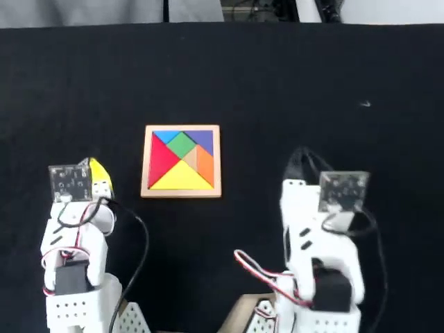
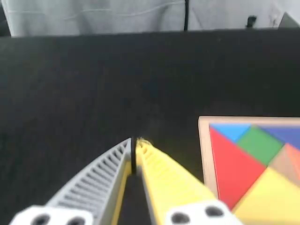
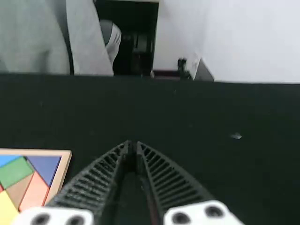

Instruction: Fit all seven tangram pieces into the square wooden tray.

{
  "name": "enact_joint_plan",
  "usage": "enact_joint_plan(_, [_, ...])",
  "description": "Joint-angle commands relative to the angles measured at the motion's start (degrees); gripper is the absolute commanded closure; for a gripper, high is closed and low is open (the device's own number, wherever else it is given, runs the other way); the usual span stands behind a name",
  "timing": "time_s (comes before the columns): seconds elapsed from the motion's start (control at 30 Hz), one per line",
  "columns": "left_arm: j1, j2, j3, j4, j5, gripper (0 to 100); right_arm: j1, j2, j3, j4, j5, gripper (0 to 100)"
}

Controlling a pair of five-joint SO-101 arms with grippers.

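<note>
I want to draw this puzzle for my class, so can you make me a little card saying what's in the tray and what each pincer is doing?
Tray: square wooden tray on the black table
Pieces: seven tangram pieces, all flat inside, filling it
Biggest pieces: red triangle, yellow triangle
Left pincer: shut, empty, apart from the tray
Right pincer: shut, empty, apart from the tray

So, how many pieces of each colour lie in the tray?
red: 1
yellow: 1
green: 1
light blue: 1
dark blue: 1
orange: 1
tan: 1
Total: 7, all in the tray.
</note>
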Motion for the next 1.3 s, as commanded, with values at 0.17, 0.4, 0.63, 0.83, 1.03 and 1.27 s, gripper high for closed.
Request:
enact_joint_plan(0.17, [1.5, 1.1, 1.3, 11.9, 2.1, 97, -2.1, -4.8, 11.0, 0.4, 0.7, 98.3])
enact_joint_plan(0.4, [2.1, 1.1, 1.3, 28.6, 1.8, 97, -2.1, -4.8, 13.1, 10.1, 0.7, 98.4])
enact_joint_plan(0.63, [1.5, 1.1, 1.3, 35.3, 2.0, 97, -2.1, -4.6, 15.2, 15.4, 0.8, 98.3])
enact_joint_plan(0.83, [2.0, 1.1, 1.3, 35.3, 1.8, 97, -1.9, -5.0, 15.2, 26.7, 0.6, 98.6])
enact_joint_plan(1.03, [1.8, 1.1, 1.3, 35.3, 1.8, 97, -1.8, -4.5, 15.2, 26.4, 0.7, 98.6])
enact_joint_plan(1.27, [1.8, 1.1, 1.3, 35.3, 1.8, 97, -1.8, -4.8, 15.2, 26.4, 0.5, 98.4])
